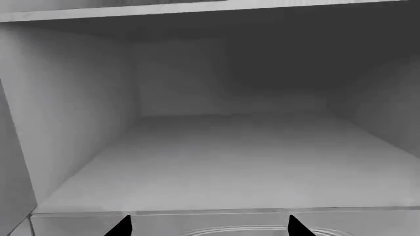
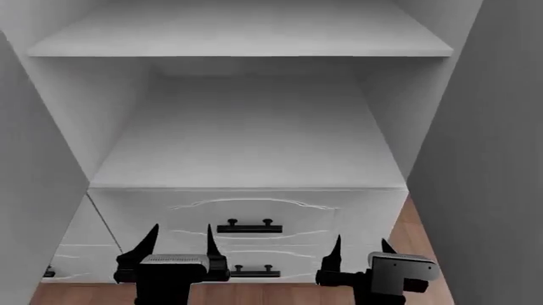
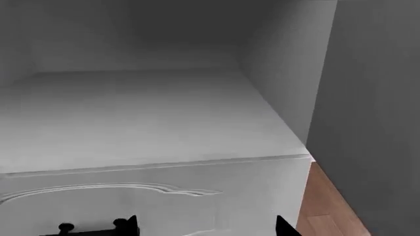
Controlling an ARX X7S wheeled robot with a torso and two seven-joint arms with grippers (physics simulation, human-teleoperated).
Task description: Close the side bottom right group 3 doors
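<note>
Only head view shows both doors (image 2: 496, 146) swung wide, left claw (image 2: 180, 244) and right claw (image 2: 362, 249) spread apart.

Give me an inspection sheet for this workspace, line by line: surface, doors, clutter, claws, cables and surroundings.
Surface: white cabinet shelf bare, another shelf above.
Job's things: right door swung open, seen as a grey panel beside the opening; left door open too.
Clutter: nothing seen.
Claws: left claw and right claw both open, empty, in front of the drawers.
Cables: nothing seen.
Surroundings: white drawer fronts with black handles; wooden floor.
</note>
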